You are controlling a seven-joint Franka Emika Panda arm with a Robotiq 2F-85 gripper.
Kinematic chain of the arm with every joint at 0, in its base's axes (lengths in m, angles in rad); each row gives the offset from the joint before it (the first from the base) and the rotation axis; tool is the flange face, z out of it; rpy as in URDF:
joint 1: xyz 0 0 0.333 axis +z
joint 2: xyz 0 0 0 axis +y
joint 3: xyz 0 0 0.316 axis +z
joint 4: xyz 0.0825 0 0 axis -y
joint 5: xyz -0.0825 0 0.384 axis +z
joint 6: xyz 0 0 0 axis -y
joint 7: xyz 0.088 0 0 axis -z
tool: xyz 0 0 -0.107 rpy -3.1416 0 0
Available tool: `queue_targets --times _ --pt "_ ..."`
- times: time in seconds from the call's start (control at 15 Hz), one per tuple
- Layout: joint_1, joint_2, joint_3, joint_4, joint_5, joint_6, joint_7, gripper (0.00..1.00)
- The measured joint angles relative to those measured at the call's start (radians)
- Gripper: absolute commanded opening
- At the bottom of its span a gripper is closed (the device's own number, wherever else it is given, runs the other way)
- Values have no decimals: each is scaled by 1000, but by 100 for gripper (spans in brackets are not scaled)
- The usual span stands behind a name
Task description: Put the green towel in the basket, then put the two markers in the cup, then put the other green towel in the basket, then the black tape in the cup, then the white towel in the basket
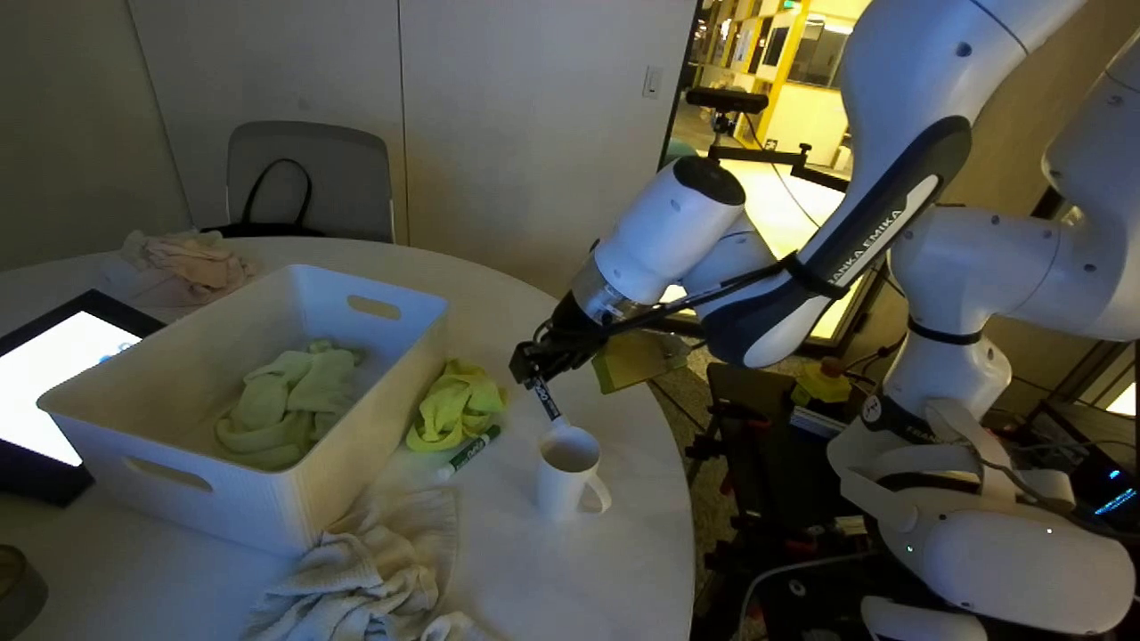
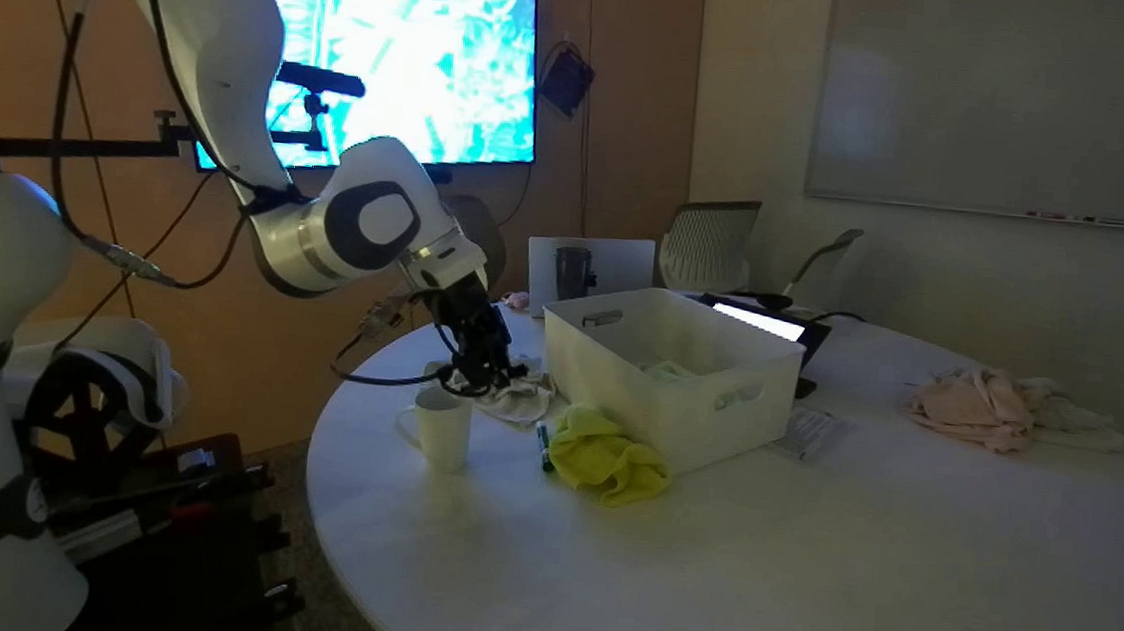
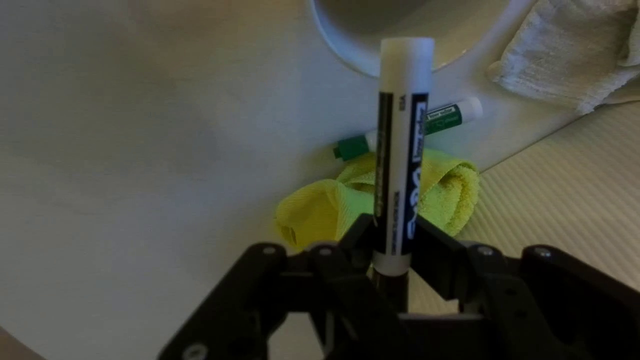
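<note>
My gripper (image 3: 394, 231) is shut on a black-labelled marker (image 3: 404, 125), whose white end points away from the fingers. In an exterior view that marker (image 1: 546, 400) slants down to the far rim of the white cup (image 1: 565, 485); I cannot tell whether they touch. A green marker (image 3: 443, 120) lies on the table beside a crumpled yellow-green towel (image 3: 320, 210), close to the basket (image 2: 733, 439). Inside the basket rests the other green towel (image 1: 289, 401). The white towel (image 1: 383, 570) is heaped against the basket's near corner. Black tape is out of view or hidden.
A tablet with a lit screen (image 1: 71, 383) stands behind the basket. Pinkish cloths (image 2: 976, 408) lie farther along the table (image 2: 802, 575). A laptop (image 2: 617, 255) and a dark tumbler (image 2: 573, 272) are beyond the basket. The cup stands near the table's rounded edge.
</note>
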Motion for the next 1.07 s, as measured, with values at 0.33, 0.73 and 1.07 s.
queue_targets --times 0.33,0.73,1.07 --pt "78 0 -43 -11 0 0 10 9" --pt "100 14 -36 -59 0 62 10 9" --pt "105 84 -34 -100 0 230 10 9"
